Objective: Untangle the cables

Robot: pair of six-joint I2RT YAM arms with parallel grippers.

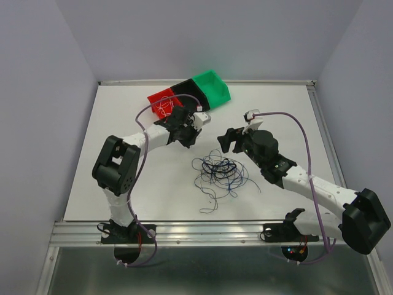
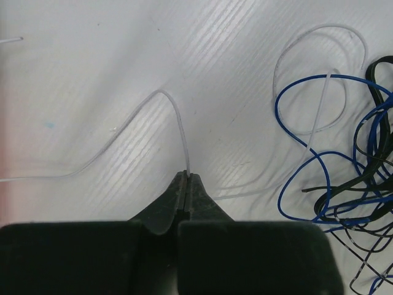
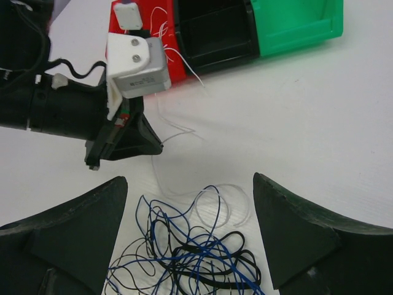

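The cables [image 1: 218, 172] lie in a loose tangle of dark blue, black and white wires on the white table [image 1: 276, 110]. My left gripper [image 1: 190, 141] is down at the tangle's upper left, shut on one white cable [image 2: 180, 117]. That cable curves away leftward over the table. The blue and black loops [image 2: 362, 153] lie to its right. My right gripper [image 1: 228, 142] hovers open above the tangle's far side. In the right wrist view its fingers straddle the pile [image 3: 196, 252] without touching it, and the left gripper's [image 3: 156, 147] tip pinches the white cable [image 3: 155, 175].
Red [image 1: 161, 101], black [image 1: 187, 91] and green [image 1: 212, 86] bins stand in a row at the back of the table. The red bin holds several white wires [image 3: 163, 21]. Purple arm cords arc above both arms.
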